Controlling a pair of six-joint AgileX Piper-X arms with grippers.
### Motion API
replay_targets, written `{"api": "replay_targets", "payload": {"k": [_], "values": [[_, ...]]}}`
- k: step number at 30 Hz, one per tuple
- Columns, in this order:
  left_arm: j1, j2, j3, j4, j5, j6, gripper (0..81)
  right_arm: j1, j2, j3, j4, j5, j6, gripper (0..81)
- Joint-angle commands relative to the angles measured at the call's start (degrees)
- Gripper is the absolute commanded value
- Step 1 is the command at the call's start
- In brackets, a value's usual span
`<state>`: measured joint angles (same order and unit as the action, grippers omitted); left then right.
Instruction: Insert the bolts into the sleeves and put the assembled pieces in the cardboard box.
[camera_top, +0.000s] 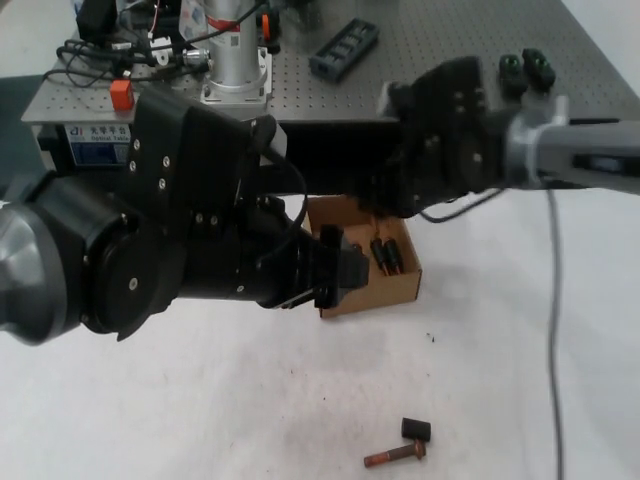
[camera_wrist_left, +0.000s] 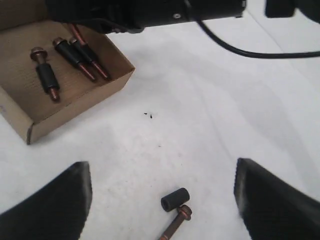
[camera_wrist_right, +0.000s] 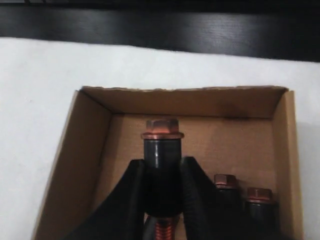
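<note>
The cardboard box (camera_top: 395, 290) sits mid-bench. My right gripper (camera_wrist_right: 163, 165) hangs over it, shut on an assembled piece (camera_wrist_right: 161, 150), a copper bolt inside a black sleeve, held by the sleeve. Two more assembled pieces (camera_wrist_right: 242, 200) lie beside it on the box floor. In the left wrist view three assembled pieces (camera_wrist_left: 75, 55) lie in the box (camera_wrist_left: 75, 107). My left gripper (camera_wrist_left: 160, 170) is open above the white cloth, nothing between its fingers. A loose black sleeve (camera_wrist_left: 175, 199) and a loose copper bolt (camera_wrist_left: 175, 227) lie side by side below it, near the front edge (camera_top: 416, 429).
The left arm's bulky body (camera_top: 150, 250) stands close beside the box. The right arm (camera_top: 470, 130) and its cable (camera_top: 552, 300) reach in from the right. Behind the cloth is a perforated metal bench (camera_top: 420, 70) with a post, wires and a black tray (camera_top: 344, 46).
</note>
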<state>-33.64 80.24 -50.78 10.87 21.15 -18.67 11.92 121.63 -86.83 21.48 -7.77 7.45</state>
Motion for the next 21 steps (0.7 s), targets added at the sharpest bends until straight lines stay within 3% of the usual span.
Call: {"api": "replay_targets", "payload": {"k": [1, 6, 8, 10, 13, 14, 17, 21], "values": [[-0.03, -0.33, 0.29, 0.43, -1.63, 1.11, 56.6, 0.10, -0.77, -1.32, 0.54, -0.34, -1.06, 4.8], [-0.03, 0.13, 0.29, 1.73, -1.60, 1.11, 56.6, 0.44, 0.95, -1.97, 3.23, 0.79, -1.06, 4.5], [-0.03, 0.11, 0.29, 1.73, -1.60, 1.11, 56.6, 0.44, 1.00, -1.97, 3.94, 0.79, -1.06, 0.0], [-0.03, 0.11, 0.29, 1.73, -1.60, 1.11, 56.6, 0.44, 1.06, -1.97, 4.06, 0.79, -1.06, 10.1], [-0.03, 0.11, 0.29, 1.92, -1.60, 1.11, 56.6, 0.44, 0.75, -1.97, 3.55, -0.68, -1.06, 33.7], [-0.03, 0.11, 0.29, 1.94, -1.60, 1.11, 56.6, 0.32, 0.51, -1.97, 3.46, -1.47, -1.06, 38.2], [-0.03, 0.11, 0.29, 1.94, -1.60, 1.11, 56.6, -0.14, -2.96, -1.97, 1.88, -4.51, -1.29, 37.1], [-0.03, 0.11, 0.29, 2.01, -1.60, 1.79, 56.6, -0.19, -11.43, -0.90, 7.02, -6.43, -8.25, 31.4]]}}
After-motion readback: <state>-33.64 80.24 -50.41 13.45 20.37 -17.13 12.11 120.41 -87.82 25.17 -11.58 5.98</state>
